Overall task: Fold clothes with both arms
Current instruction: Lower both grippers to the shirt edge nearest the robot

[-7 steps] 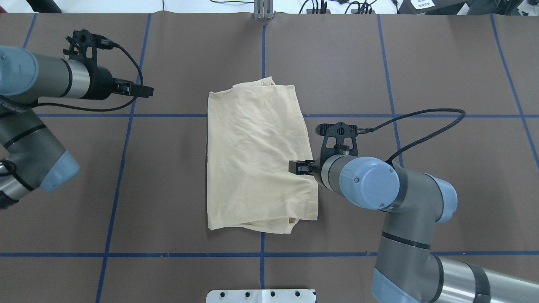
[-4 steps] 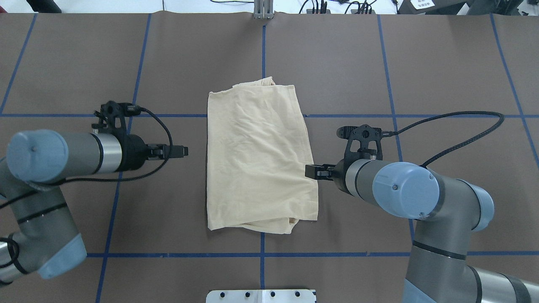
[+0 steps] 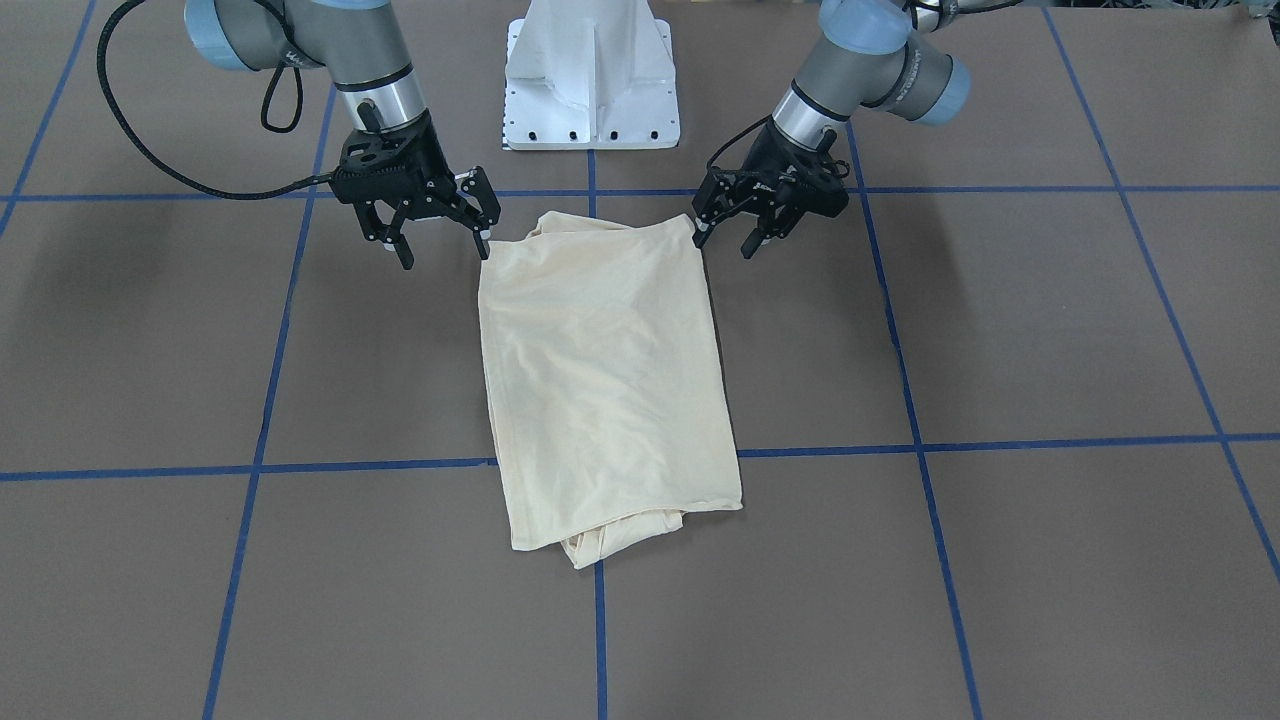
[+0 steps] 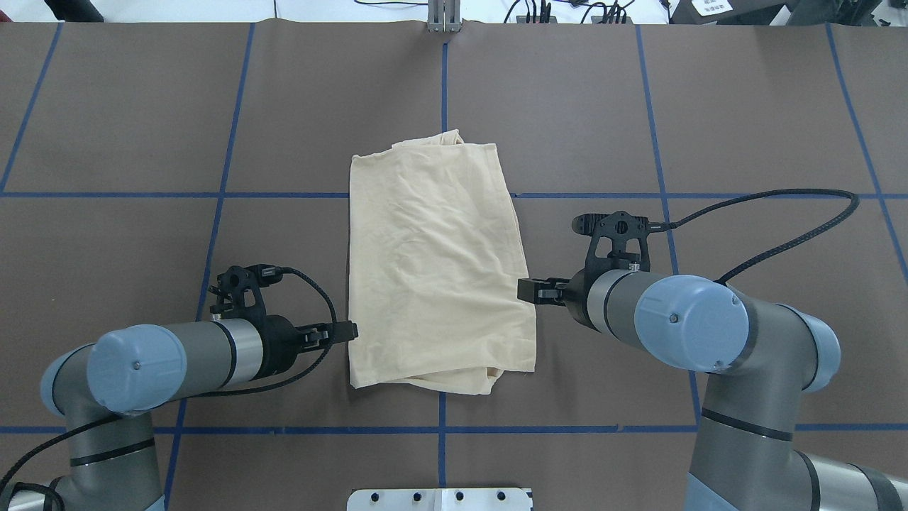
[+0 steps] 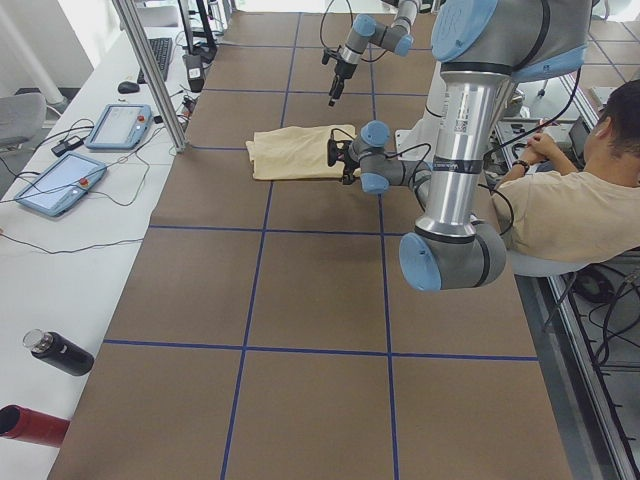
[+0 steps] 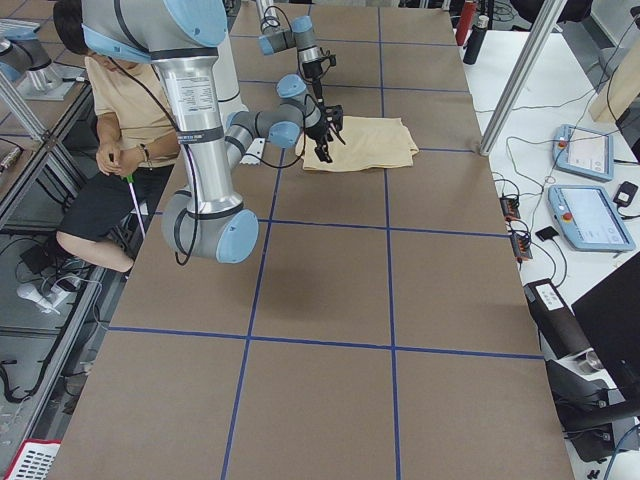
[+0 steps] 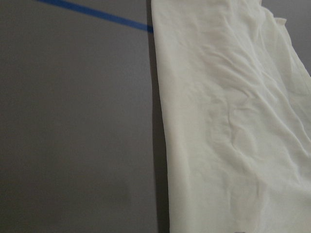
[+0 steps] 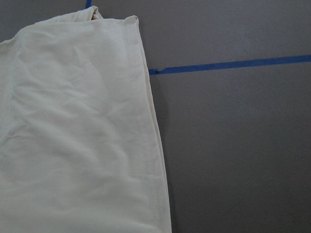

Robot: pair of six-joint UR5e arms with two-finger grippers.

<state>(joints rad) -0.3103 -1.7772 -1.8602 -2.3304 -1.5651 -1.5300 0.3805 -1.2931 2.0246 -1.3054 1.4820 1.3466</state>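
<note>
You've got pale cream-yellow folded T-shirt (image 4: 433, 262) flat on brown table (image 4: 142, 106), left black two-finger gripper (image 3: 722, 240) beside its left edge, fingers spread apart, right black two-finger gripper (image 3: 443, 248) beside right edge, fingers apart too

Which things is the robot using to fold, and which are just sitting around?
For the job:
shirt
left gripper, open
right gripper, open

Just lying about:
black bottle
red bottle
tablets
</note>
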